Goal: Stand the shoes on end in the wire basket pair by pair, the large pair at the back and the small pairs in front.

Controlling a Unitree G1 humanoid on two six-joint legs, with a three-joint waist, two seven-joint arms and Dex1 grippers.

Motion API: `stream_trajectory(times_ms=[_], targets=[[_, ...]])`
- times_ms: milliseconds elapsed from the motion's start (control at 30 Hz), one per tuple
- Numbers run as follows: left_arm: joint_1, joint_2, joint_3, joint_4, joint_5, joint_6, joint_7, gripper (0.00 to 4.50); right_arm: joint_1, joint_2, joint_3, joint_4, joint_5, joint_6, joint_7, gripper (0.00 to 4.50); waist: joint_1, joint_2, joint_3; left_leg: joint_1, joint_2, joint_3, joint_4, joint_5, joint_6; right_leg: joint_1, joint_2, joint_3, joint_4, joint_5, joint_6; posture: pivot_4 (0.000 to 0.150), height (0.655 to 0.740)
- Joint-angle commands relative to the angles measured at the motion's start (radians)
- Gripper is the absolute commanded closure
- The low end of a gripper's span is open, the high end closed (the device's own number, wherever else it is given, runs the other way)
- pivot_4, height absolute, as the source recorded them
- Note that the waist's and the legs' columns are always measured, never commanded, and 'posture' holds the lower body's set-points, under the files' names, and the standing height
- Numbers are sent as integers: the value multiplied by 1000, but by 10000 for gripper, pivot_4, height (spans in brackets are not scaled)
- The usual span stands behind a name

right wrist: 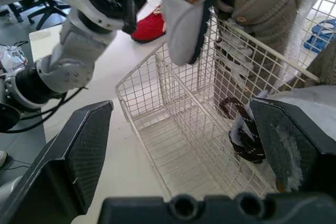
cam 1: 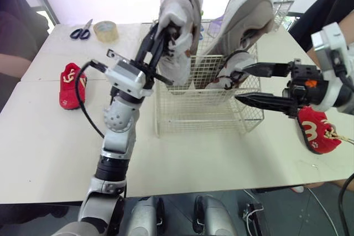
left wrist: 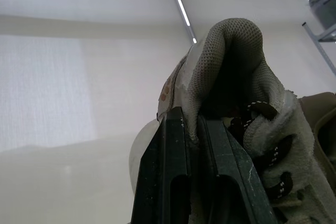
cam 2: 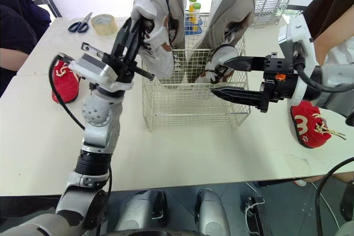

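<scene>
The left gripper (cam 2: pixel 137 27) is pinching a smaller white-grey shoe in front of the left big shoe (cam 2: pixel 161 31), standing on end at the basket's (cam 2: pixel 182 111) back. The right gripper (cam 2: pixel 220 77) is hovering, fingers apart, beside the right big shoe (cam 2: pixel 232 4). One red shoe (cam 2: pixel 65 81) is lying on the table (cam 2: pixel 166 153) left of the basket, another (cam 2: pixel 308 126) on its right.

Wire basket (cam 1: pixel 204 111) mid-worktop (cam 1: pixel 50 136), left large shoe (cam 1: pixel 180 31) and right large shoe (cam 1: pixel 243 26) upright side by side at its back, left small shoe (cam 1: pixel 72 85) near the worktop's left edge, right small shoe (cam 1: pixel 318 131) near its right edge, scissors (cam 1: pixel 82 30) beside tape roll (cam 1: pixel 105 31) at the far-left corner.
</scene>
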Motion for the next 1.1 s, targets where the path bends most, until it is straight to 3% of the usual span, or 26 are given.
stream_trajectory(times_ms=[33,533,1033,1100], targets=[[-2,-4,-15,27,28,-49,7,44423,-1,-16,-41,-29,18,1,-15,0,0,0,0,0,0,0,0,0,0,0,0,0,0,0,0,1500,7400],[128,7,-31,173,186,-171,100,44423,7,-10,-36,-36,32,-11,-23,0,-1,1,-1,0,0,0,0,-1,1,0,-1,0,0,0,0,1500,7400],[200,38,-54,333,211,-256,137,44423,-5,2,-17,-34,19,-29,-23,0,-1,19,-16,1,-1,0,0,-1,2,1,-5,-1,-2,-1,-2,1500,7400],[199,41,-50,324,203,-251,135,37439,-6,4,-15,-35,18,-31,-26,0,-1,20,-17,1,-1,0,0,-2,2,1,-5,-1,-2,-1,-3,1500,7400]])
